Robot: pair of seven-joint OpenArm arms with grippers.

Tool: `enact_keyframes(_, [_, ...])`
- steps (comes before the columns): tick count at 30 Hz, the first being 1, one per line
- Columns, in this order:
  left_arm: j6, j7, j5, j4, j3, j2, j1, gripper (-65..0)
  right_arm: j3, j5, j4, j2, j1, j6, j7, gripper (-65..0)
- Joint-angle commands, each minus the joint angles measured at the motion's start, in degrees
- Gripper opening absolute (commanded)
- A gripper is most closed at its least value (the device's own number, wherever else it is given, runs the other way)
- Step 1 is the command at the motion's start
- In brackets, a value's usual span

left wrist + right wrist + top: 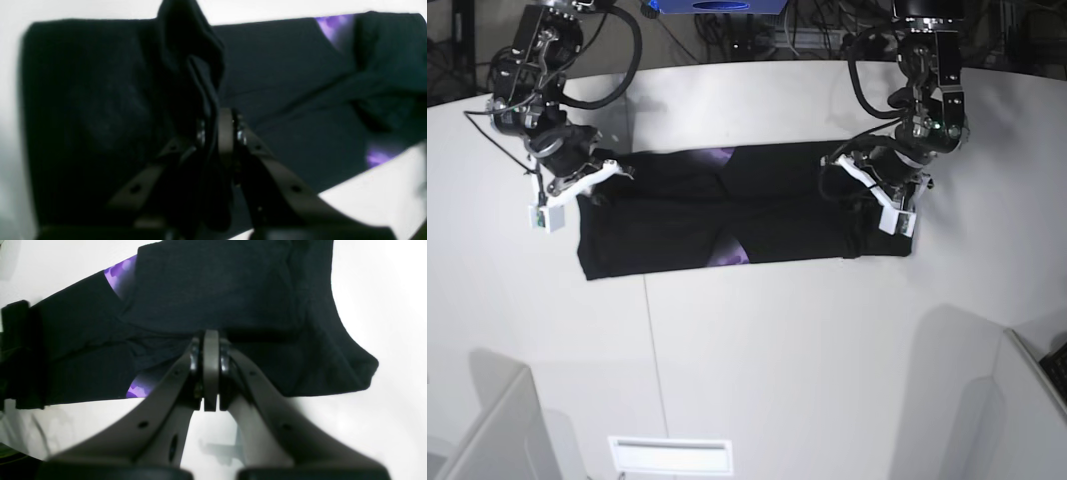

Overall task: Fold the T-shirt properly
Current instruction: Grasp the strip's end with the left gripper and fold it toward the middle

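Observation:
The black T-shirt (757, 215) lies on the white table as a long band running left to right, plain side up. Slivers of purple print (723, 156) show at a gap in its middle. In the left wrist view my left gripper (213, 128) is shut on a bunched fold of the T-shirt (283, 83), lifted off the rest. In the base view the left gripper (835, 166) is over the band's right part. My right gripper (210, 340) is shut, tips at the T-shirt (217, 290); no cloth shows between them. It sits at the band's upper left corner (613, 172).
The white table (757, 360) stretches wide in front of the shirt. A rectangular slot (670, 455) lies near its front edge. Grey panels stand at the front left (487, 430) and front right (1027, 400). Cables and a blue object (717, 5) sit behind the table.

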Motion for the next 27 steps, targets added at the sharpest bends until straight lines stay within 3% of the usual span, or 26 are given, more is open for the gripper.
enact_keyframes(1, [0.35,-1.06,-0.56,1.24,0.60,0.13,-0.64,-65.0,0.11,0.53,0.88,0.38,0.39,0.45,1.11,-65.0])
enact_keyframes(11, [3.25,-1.06,-0.56,1.24,6.05,0.74,-1.88,-65.0,0.11,0.45,0.79,0.56,0.47,0.45,1.11,-65.0])
enact_keyframes(18, [4.39,-0.88,-0.64,0.98,6.75,3.38,-3.99,-65.0,0.11,0.45,0.79,0.56,0.47,0.45,1.11,-65.0])
enact_keyframes(23, [5.19,4.48,-0.64,0.80,6.66,5.67,-6.89,-65.0,0.11,0.45,0.79,0.56,0.47,0.45,1.11,-65.0])
enact_keyframes(27, [5.62,4.83,-0.56,0.80,6.66,7.07,-7.85,-65.0,0.11,0.45,0.79,0.56,0.47,0.45,1.11,-65.0])
